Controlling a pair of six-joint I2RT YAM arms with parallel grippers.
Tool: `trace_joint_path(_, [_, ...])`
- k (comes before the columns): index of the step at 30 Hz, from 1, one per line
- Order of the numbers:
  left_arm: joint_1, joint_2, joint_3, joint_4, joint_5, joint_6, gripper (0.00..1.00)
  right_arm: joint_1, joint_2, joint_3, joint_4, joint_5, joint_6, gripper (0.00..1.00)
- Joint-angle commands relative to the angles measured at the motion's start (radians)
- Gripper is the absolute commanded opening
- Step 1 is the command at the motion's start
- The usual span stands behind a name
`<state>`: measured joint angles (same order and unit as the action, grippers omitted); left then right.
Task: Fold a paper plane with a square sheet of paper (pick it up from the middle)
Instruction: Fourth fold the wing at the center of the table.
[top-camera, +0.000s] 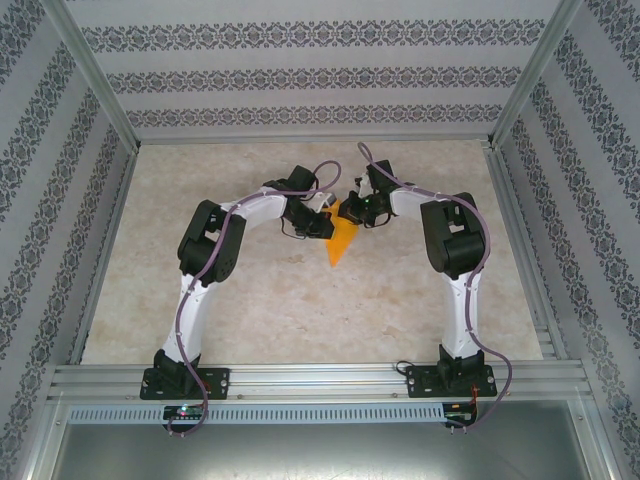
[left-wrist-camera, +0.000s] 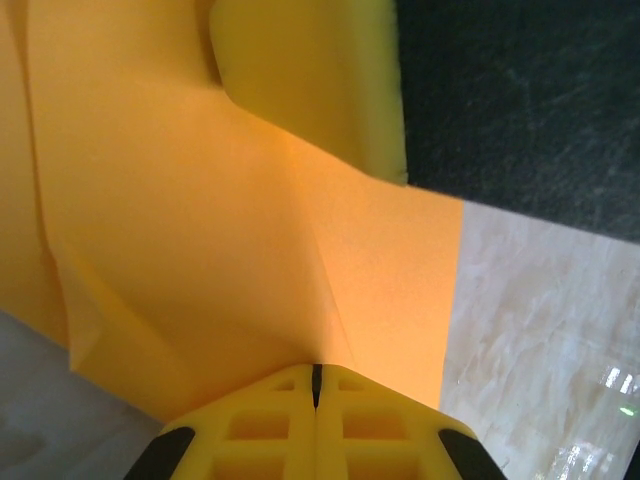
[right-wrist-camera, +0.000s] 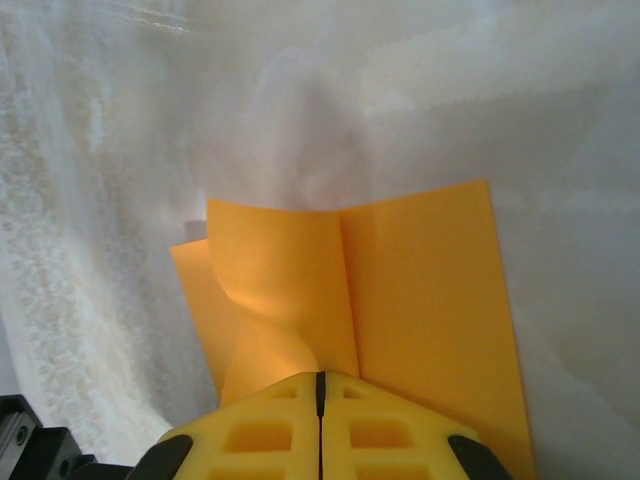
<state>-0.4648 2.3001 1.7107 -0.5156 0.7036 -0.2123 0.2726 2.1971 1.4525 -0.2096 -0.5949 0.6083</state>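
The orange paper (top-camera: 341, 243) hangs just above the middle of the top view, a creased shape that narrows to a point aimed at the bottom of the frame. It is plain and unmarked.

The left tool (top-camera: 322, 222) meets its upper left edge and the right tool (top-camera: 357, 213) its upper right. In the left wrist view, the yellow fingers (left-wrist-camera: 270, 430) are pressed together at the bottom edge with the paper (left-wrist-camera: 200, 200) pinched between them. A raised fold runs up from the pinch. The right wrist view shows the same grip: fingers (right-wrist-camera: 380, 430) closed tight on the paper (right-wrist-camera: 420, 290), which has one flat panel on the right and a curled one on the left.

Below the point, bare marbled tabletop (top-camera: 300, 320) lies open between the two arms down to the metal rail (top-camera: 320, 378). More open tabletop runs above to the patterned back wall (top-camera: 300, 80). Side rails and patterned panels close in the left and right.
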Motion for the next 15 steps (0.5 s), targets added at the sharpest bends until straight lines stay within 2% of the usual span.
trace_joint_path(1, [-0.01,-0.068,-0.018,-0.032,-0.002,0.019,0.04,0.013,0.002,0.013,-0.104,0.118,-0.056,0.07])
trace_joint_path(15, [-0.048,-0.2,-0.094,0.032,0.004,-0.063,0.12,0.013,-0.007,-0.012,-0.106,0.11,-0.053,0.07])
